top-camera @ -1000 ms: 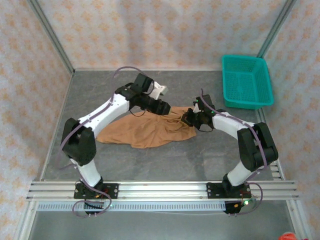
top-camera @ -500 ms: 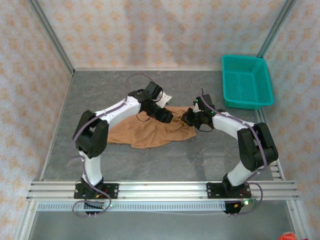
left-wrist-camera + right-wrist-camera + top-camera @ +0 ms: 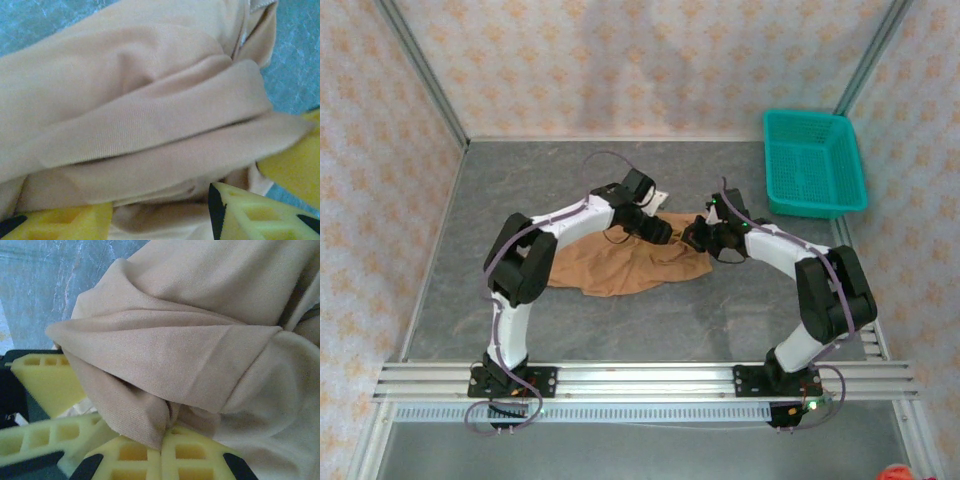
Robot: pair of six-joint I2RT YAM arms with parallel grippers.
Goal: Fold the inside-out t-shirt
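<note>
We are seeing the tan soft-cloth short-sleeved t-shirt (image 3: 615,268) lying crumpled at the middle of the grey table (image 3: 520,180), its right end bunching into thick folds and its cloth rolling in wide creases.

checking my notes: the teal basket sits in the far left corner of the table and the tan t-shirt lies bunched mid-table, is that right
Not quite. The top external view shows the teal basket in the far right corner of the table, not the left. The tan t-shirt does lie bunched mid-table.
</note>
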